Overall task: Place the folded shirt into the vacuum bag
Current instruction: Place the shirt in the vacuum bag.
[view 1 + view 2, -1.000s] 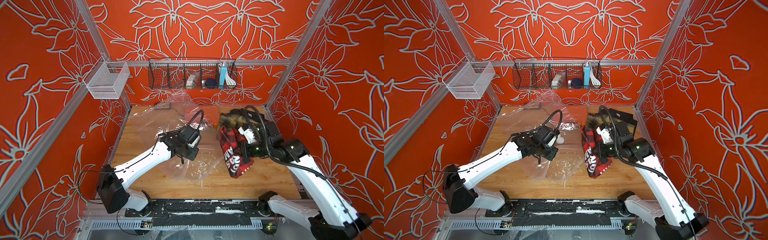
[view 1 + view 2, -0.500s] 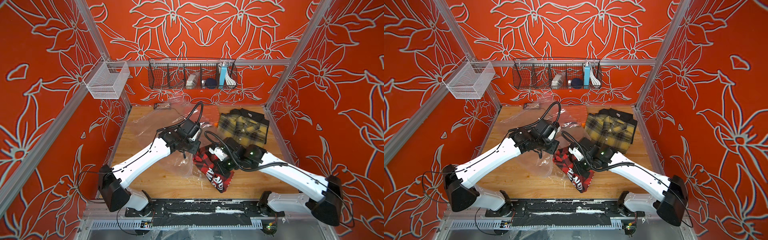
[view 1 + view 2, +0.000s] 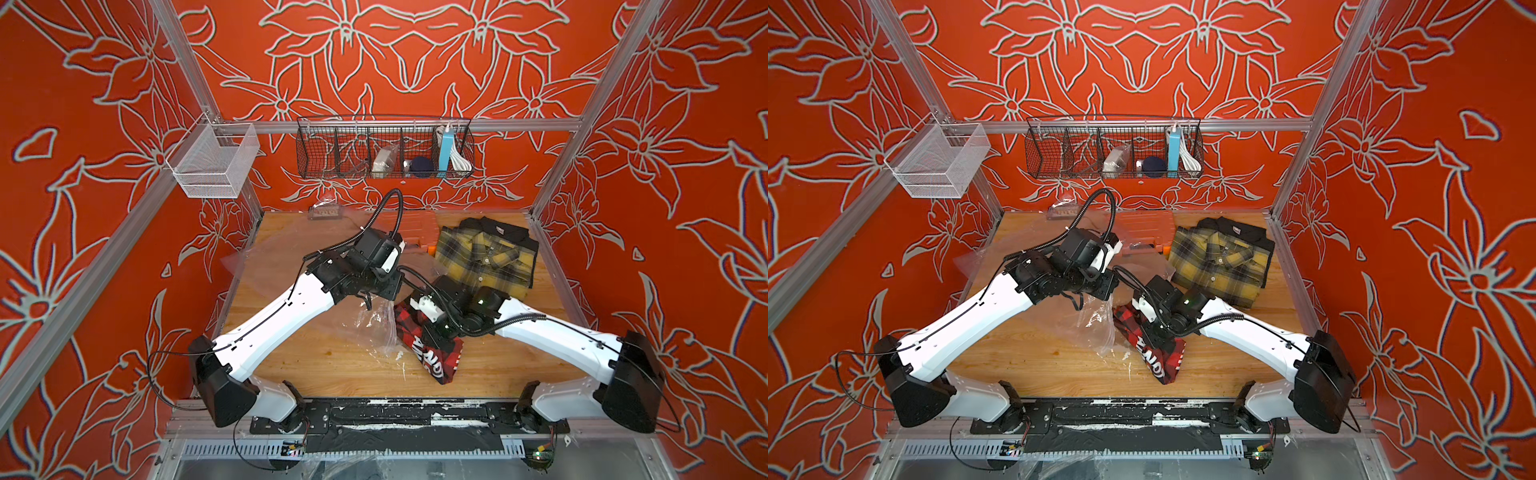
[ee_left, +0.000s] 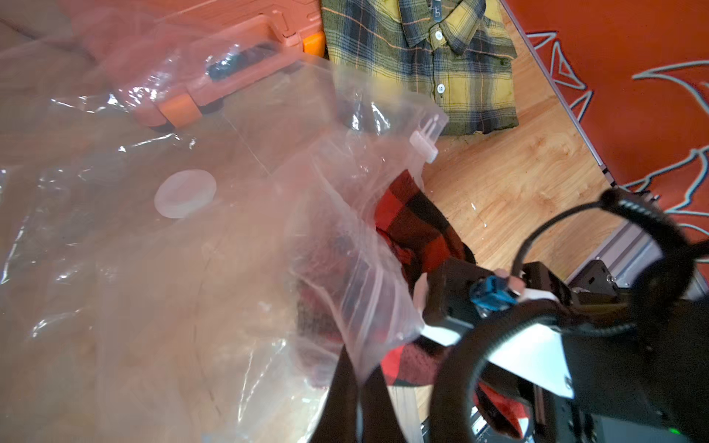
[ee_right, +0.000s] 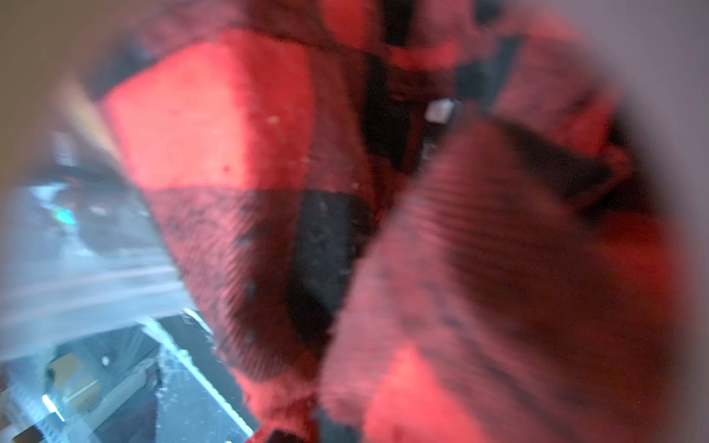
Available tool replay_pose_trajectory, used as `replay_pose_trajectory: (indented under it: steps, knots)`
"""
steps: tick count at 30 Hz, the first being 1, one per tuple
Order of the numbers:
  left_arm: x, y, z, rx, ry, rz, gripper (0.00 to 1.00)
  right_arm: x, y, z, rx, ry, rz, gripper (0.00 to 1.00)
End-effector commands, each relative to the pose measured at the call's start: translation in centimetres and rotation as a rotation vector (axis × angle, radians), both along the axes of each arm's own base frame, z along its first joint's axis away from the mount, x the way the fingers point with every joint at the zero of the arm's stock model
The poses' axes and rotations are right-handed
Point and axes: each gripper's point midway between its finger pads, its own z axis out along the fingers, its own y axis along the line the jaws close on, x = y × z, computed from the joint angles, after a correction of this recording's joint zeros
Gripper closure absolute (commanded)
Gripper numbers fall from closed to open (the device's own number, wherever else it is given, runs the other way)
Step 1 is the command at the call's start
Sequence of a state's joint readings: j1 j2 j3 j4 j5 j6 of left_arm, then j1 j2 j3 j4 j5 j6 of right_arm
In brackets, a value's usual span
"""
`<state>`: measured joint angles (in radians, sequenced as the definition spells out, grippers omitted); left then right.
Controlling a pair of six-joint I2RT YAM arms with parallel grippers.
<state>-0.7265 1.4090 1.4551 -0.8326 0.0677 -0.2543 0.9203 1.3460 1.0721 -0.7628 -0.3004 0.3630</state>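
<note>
Note for you: left gripper (image 4: 355, 377) is clamped on the mouth edge of the vacuum bag (image 4: 172, 276), holding it raised; slider (image 4: 424, 142) and valve cap (image 4: 185, 194) both show. Right gripper (image 3: 434, 332) grips the folded shirt (image 3: 436, 361). A second ago that shirt hung in the air over the yellow plaid shirt (image 3: 486, 259); now it lies low on the table (image 3: 324, 365), front-centre, leading end just inside the bag mouth, the rest outside
</note>
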Motion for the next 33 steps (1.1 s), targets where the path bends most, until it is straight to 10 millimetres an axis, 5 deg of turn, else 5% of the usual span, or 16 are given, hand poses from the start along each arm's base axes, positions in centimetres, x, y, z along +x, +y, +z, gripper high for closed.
replay_pose_trajectory:
  steps: [1, 8, 15, 22, 29, 33]
  knots:
    - [-0.2, -0.7, 0.3, -0.027, -0.024, -0.041, 1.0, -0.5, 3.1, 4.9, 0.196, -0.09, 0.151, 1.0]
    - [0.5, -1.2, 0.0, -0.052, -0.05, -0.068, 1.0, 0.6, 4.1, 0.8, 0.178, -0.036, 0.175, 1.0]
    - [-0.6, -1.0, -0.3, -0.086, -0.044, -0.09, 1.0, 3.3, 0.9, -3.6, 0.107, 0.02, 0.026, 1.0]
    - [-1.7, -0.3, -0.5, -0.139, -0.084, -0.116, 1.0, 4.7, 0.8, -3.0, 0.087, -0.028, 0.031, 1.0]
    - [-1.5, -0.9, -0.8, -0.169, -0.082, -0.132, 1.0, 5.1, 5.0, 2.4, 0.293, -0.112, 0.13, 1.0]
    - [-1.4, -0.9, -1.1, -0.164, -0.075, -0.132, 1.0, 5.5, 4.8, -0.8, 0.185, -0.065, 0.128, 0.96]
